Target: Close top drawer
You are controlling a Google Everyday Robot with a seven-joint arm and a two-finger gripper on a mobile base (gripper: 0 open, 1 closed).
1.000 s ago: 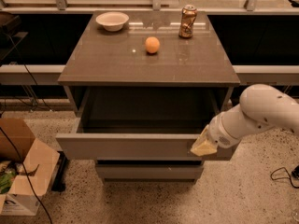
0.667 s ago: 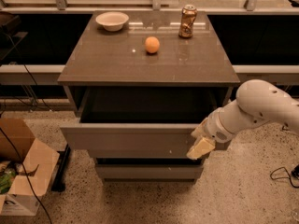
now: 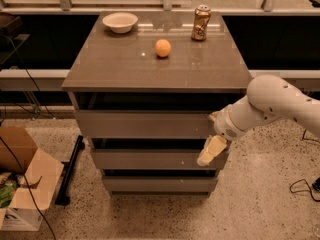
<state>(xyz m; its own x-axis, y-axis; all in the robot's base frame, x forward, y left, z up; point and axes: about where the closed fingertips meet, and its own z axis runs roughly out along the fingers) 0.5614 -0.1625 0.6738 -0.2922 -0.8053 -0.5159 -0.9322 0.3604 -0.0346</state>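
At far left on the speckled floor, an open cardboard box, flaps spread, something green inside at its left edge, too small to name. Just right of it, a black bar lying on the floor beside the desk's foot. In the middle, the desk with a smooth, glossy brown top of rectangular shape. On that top, from left: a shallow cream bowl at the back, nothing visible in it; a round orange nearer the middle; an upright metal can, coppery and shiny, at the back right. Directly under the top, the top drawer: wide, grey, matte, flat-fronted and handleless, pushed almost fully in, only a dark slot showing above its front, inside hidden. Below it, two lower drawer fronts of the same grey. At the top drawer's right end, the gripper, jaws spread, one cream finger by the drawer front's upper corner, the other slanting down across the front below. Further right, the white rounded arm.
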